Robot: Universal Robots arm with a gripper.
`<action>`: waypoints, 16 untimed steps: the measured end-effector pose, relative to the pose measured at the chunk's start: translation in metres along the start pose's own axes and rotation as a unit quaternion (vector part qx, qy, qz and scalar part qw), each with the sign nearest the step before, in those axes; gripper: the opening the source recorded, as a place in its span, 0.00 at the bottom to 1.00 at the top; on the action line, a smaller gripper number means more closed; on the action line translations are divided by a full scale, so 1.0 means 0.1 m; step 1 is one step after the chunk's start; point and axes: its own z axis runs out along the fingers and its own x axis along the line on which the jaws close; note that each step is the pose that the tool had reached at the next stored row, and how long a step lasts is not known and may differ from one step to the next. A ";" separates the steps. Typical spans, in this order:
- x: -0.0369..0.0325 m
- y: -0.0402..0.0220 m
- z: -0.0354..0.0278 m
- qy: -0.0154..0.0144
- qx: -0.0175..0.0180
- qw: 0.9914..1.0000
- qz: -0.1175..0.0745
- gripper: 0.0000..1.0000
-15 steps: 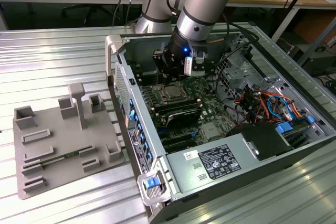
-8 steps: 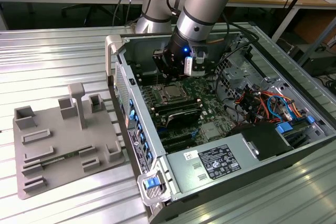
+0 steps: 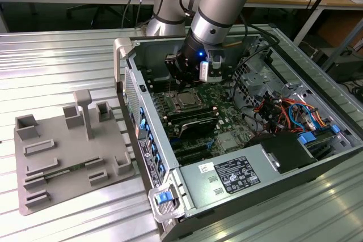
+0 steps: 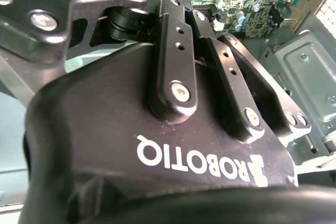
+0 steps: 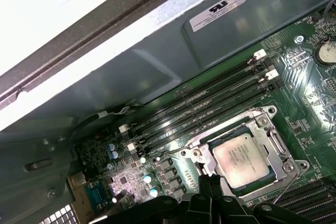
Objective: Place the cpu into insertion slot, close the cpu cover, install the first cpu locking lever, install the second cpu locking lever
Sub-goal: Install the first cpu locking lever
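The cpu (image 5: 242,160) lies flat in the insertion slot (image 5: 273,139) on the green board, its silver face showing through the window of the cpu cover (image 5: 195,154). The cover lies down around the chip. A thin wire lever (image 5: 287,181) curves beside the socket's edge. My gripper (image 5: 210,181) hangs just above the board beside a corner of the socket, fingers together with nothing between them. In the exterior view my gripper (image 3: 182,80) sits right above the cpu (image 3: 184,101) inside the open computer case. The second wrist view shows my gripper (image 4: 184,3) from behind, its links drawn in.
Long black memory slots (image 5: 199,111) run beside the socket. The case wall (image 5: 157,61) rises close by. At the exterior view's right are coloured cables (image 3: 289,111) and a power supply (image 3: 238,174). A grey fixture tray (image 3: 62,151) lies at the exterior view's left.
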 end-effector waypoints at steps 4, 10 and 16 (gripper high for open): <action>0.000 0.000 0.000 0.000 0.002 1.000 -0.013 0.11; 0.000 0.000 0.000 0.001 0.003 1.000 -0.026 0.11; 0.000 0.000 0.000 0.001 0.004 0.999 -0.036 0.11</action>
